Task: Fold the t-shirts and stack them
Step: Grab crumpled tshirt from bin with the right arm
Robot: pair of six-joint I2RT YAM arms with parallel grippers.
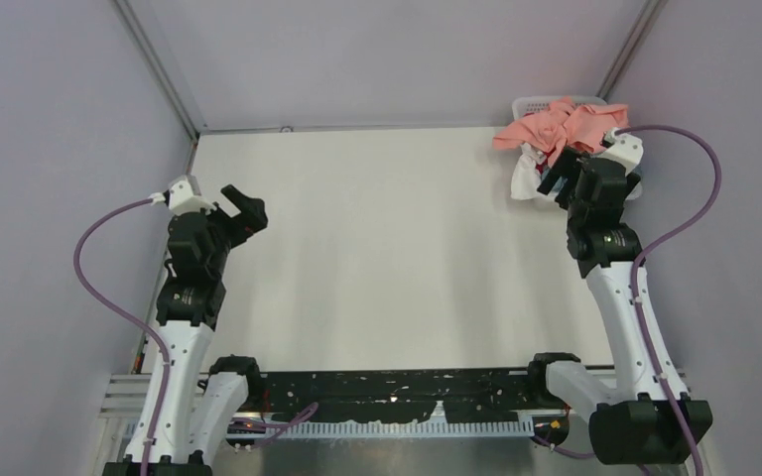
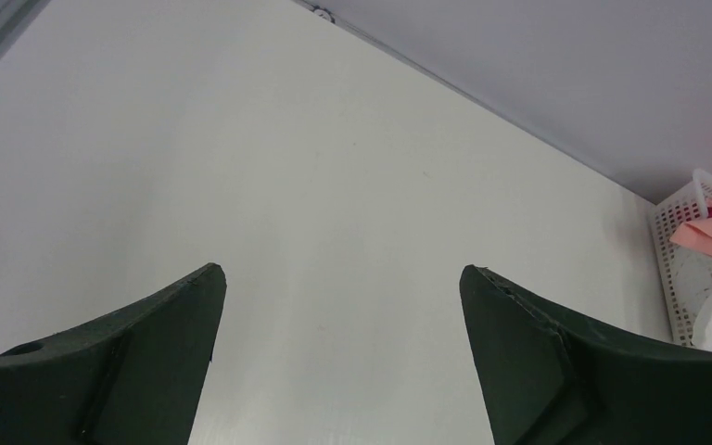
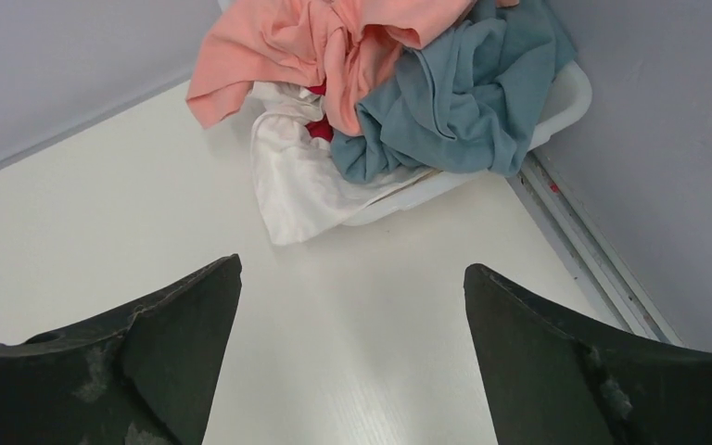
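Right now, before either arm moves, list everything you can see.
salmon-pink t-shirt: one, crumpled on top of the basket pile
dusty blue t-shirt: one, bunched in the basket, draped over its rim
white t-shirt: one, spilling from the basket onto the table
red t-shirt: only a scrap shows, between the pink and white cloth
basket: one, white plastic lattice, far right corner of the table
table: one, white
purple cables: two, one looping from each wrist
left arm: black and white, at the left edge
right arm: black and white, reaching toward the basket
left claw: open, holding nothing
right claw: open, holding nothing, facing the pile
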